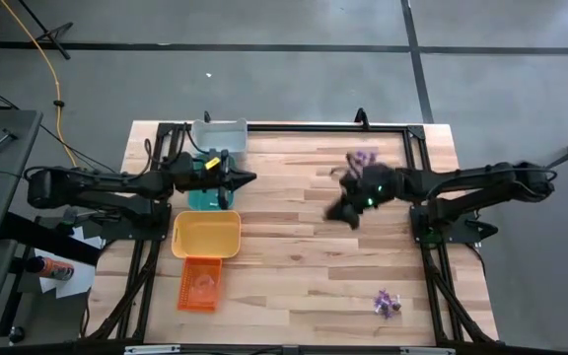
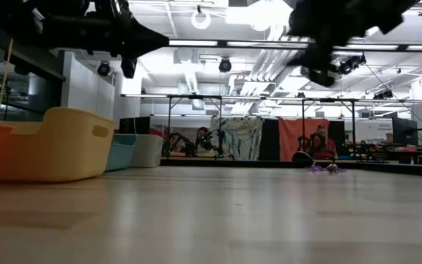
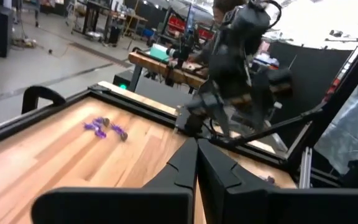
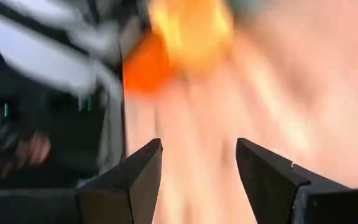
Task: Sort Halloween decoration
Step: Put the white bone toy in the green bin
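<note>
We've got a wooden surface (image 1: 294,266) with four trays lined up on its left side: yellow (image 1: 206,234), orange (image 1: 200,284), teal (image 1: 208,196), grey (image 1: 219,135). Left tool (image 1: 248,177) hovers over the teal one, fingers pinched together. Right tool (image 4: 197,165) is mid-surface, spread apart, holding nothing. Tiny purple trinkets sit in two clumps, one at the far edge (image 1: 365,158), one near the front right (image 1: 389,304).

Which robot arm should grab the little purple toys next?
Probably the right. The right gripper is open, hanging mid-table close to the purple trinkets at the far edge. The left gripper is shut and sits over the teal tray, farther from both that pile and the near pile.
</note>
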`<state>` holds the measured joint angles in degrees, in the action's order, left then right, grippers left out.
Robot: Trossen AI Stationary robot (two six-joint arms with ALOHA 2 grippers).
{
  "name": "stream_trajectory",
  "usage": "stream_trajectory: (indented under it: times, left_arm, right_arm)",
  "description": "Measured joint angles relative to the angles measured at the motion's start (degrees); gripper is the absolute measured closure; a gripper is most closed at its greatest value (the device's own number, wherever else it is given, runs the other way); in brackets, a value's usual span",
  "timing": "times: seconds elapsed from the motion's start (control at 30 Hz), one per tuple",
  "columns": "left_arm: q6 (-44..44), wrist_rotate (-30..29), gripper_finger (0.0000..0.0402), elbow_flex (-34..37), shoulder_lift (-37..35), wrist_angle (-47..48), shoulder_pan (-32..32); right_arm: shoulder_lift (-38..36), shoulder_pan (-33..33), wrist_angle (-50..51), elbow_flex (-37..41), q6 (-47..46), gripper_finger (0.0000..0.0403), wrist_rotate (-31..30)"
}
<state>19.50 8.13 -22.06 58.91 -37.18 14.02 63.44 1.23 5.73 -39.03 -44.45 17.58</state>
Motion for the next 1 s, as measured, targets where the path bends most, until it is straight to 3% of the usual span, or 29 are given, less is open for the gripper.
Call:
stream_trajectory:
  times: [0.17, 0.33, 0.53, 0.77, 1.0]
  left_arm:
    - [1.34, 0.10, 0.0401, 0.00, 0.47, 0.31, -0.09]
    - [1.42, 0.10, 0.0401, 0.00, 0.47, 0.43, -0.09]
    - [1.44, 0.10, 0.0401, 0.00, 0.47, 0.46, -0.09]
    - [1.41, 0.10, 0.0401, 0.00, 0.47, 0.51, -0.09]
    - [1.39, -0.34, 0.0401, 0.00, 0.46, 0.49, -0.09]
  right_arm:
    - [0.00, -13.93, 13.59, 0.02, -18.43, 0.0202, 3.65]
    - [0.00, -30.88, 19.99, 0.02, -44.82, 0.0202, -4.24]
    - [0.44, -45.01, 27.11, 0.04, -77.86, 0.0202, -10.21]
    - [6.64, -47.74, 29.49, 0.11, -81.49, 0.0202, 0.35]
    - [12.42, -47.75, 30.09, 0.11, -79.94, 0.0202, 2.45]
